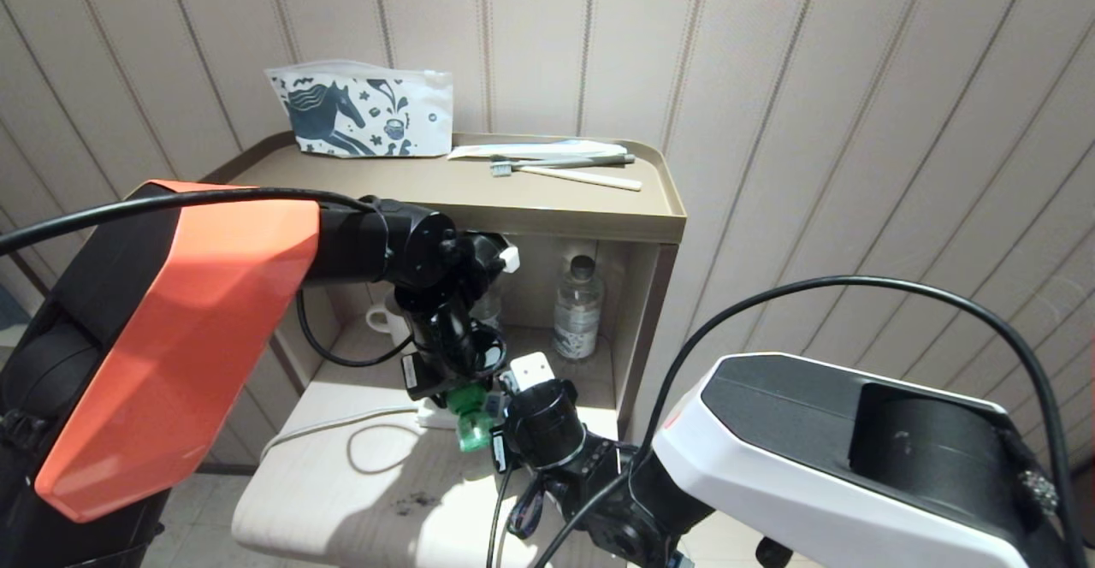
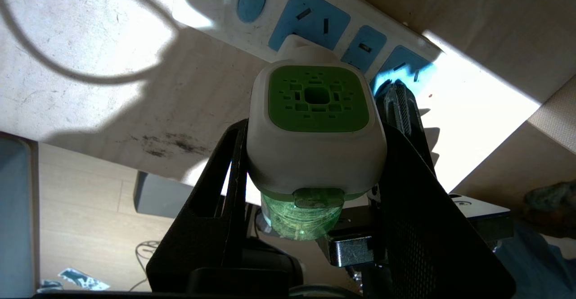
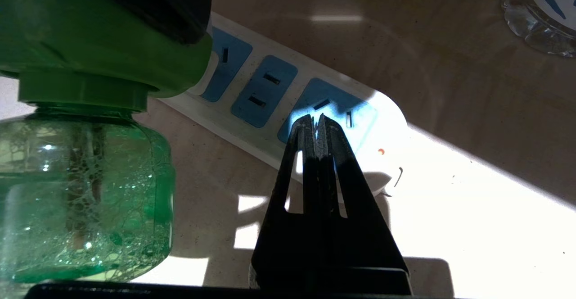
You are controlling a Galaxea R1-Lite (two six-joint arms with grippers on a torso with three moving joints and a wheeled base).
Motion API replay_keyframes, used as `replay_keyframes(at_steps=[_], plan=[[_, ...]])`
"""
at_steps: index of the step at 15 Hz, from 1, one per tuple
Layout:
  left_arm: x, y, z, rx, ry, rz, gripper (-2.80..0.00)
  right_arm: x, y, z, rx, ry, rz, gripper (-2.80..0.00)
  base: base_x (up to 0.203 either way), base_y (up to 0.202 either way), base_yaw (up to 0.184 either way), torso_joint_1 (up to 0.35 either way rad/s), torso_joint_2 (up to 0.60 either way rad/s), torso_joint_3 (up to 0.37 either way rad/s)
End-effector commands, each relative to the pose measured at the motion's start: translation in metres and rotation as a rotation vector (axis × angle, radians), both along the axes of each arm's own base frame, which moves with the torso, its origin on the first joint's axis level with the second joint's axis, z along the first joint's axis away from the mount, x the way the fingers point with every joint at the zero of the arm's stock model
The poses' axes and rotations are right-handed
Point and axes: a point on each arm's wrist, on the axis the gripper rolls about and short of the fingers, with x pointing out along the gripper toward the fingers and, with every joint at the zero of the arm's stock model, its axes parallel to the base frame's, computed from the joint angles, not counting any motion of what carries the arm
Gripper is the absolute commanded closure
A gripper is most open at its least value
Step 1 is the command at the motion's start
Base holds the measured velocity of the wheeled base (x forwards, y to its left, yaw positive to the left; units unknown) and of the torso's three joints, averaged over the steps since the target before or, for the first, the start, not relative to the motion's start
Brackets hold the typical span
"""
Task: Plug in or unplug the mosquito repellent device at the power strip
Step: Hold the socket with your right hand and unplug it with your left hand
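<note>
Green-and-white mosquito repellent device (image 2: 317, 128) is sitting pinched between the left gripper (image 2: 315, 155) fingers (image 2: 216, 191), its plug end meeting the white power strip (image 2: 216, 6) at a blue socket; whether it is fully seated is unclear. Right gripper (image 3: 317, 125) is pressing its closed-together fingers (image 3: 301, 155) onto the strip's far end socket. Strip is lying on the lower shelf (image 1: 342, 482) under the worktop (image 1: 479, 196).

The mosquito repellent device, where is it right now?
In the head view the mosquito repellent device sits low at centre on the cabinet's lower shelf, held in the left pincer at the power strip, the right pincer pressing alongside.
</note>
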Motion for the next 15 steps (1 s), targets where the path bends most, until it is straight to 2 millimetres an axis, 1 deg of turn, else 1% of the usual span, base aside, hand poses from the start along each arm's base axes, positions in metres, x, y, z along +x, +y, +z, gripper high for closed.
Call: replay_keyframes(at_steps=[1,3,6,7,10,13,15], plan=[[-0.003,0.003,0.007,-0.005,-0.004,0.009,0.00,0.000,0.000,-0.001,0.000,0.000,-0.002,0.00,0.000,0.000,0.000,0.000,0.00,0.000],[-0.010,0.007,0.011,0.019,0.029,0.013,0.00,0.000,0.000,0.001,0.004,-0.003,-0.002,0.00,0.000,0.000,0.000,0.000,0.00,0.000],[-0.016,0.011,0.019,0.019,0.030,0.014,0.00,-0.001,-0.001,0.001,0.005,-0.004,-0.002,0.00,0.000,0.000,0.000,0.000,0.00,0.000],[-0.019,0.014,0.026,0.014,0.017,0.014,0.00,-0.001,-0.001,0.002,0.006,-0.005,-0.002,0.00,0.000,0.000,0.000,0.000,0.00,0.000],[-0.023,0.020,0.026,0.023,0.028,0.027,0.00,-0.001,-0.001,0.002,0.006,-0.005,-0.003,0.00,0.000,0.000,0.000,0.000,0.00,0.000],[-0.038,0.030,0.027,0.034,0.066,0.024,0.00,-0.001,-0.001,0.004,0.008,-0.008,-0.003,0.00,0.000,0.000,0.000,0.000,0.00,0.000],[-0.052,0.040,0.024,0.051,0.099,0.017,0.00,-0.001,-0.001,0.004,0.009,-0.008,-0.003,0.00,0.000,0.000,0.000,0.000,0.00,0.000]])
